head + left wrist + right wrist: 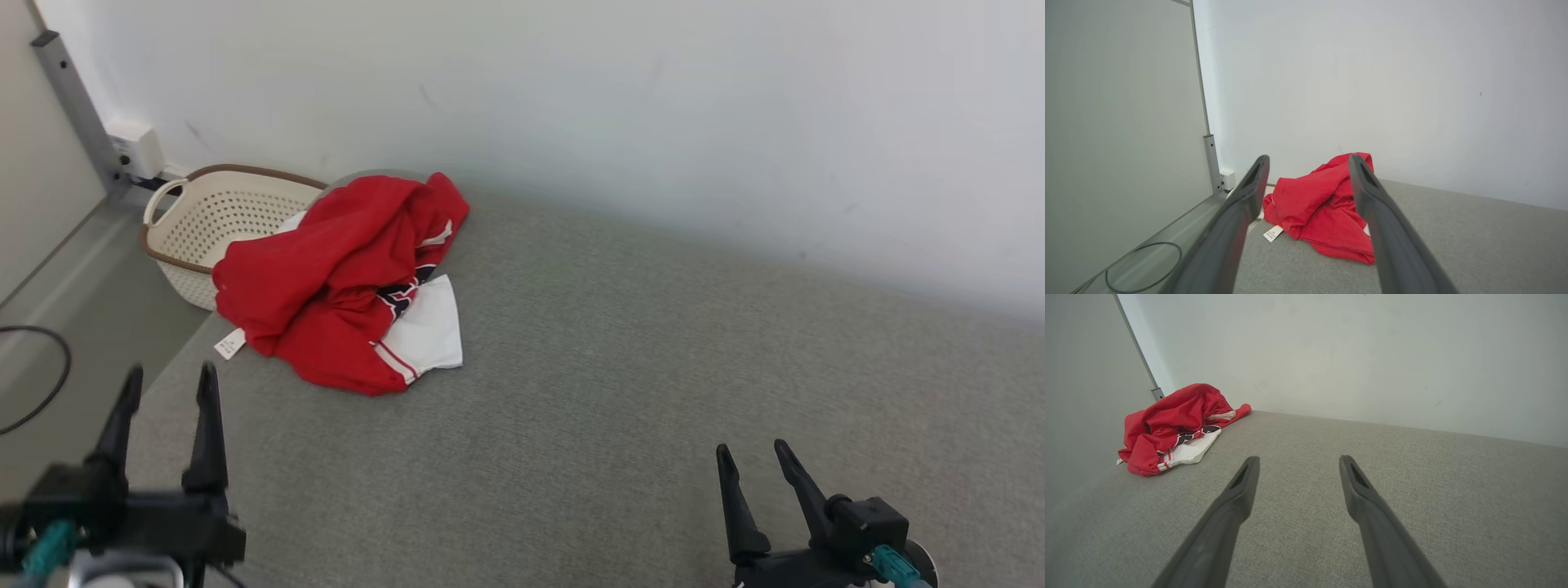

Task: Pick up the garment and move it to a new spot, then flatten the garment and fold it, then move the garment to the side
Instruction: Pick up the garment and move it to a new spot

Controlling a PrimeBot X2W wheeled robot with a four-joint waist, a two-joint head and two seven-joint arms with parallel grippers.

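A crumpled red garment (335,278) with white panels and a dark print lies in a heap on the grey fabric surface (620,392), at its far left corner, partly draped over a basket. A white tag sticks out at its left edge. In the left wrist view the garment (1318,208) shows between and beyond the fingers. The right wrist view has the garment (1175,424) far off to the left. My left gripper (170,384) hangs open at the lower left, short of the garment. My right gripper (753,457) is open at the lower right, well away from it, over bare fabric. Both hold nothing.
A cream perforated basket (212,220) with a brown rim stands behind the garment by the white wall (653,106). A metal post (73,106) and a wall socket stand at the far left. A dark cable (41,376) loops on the floor left of the surface's edge.
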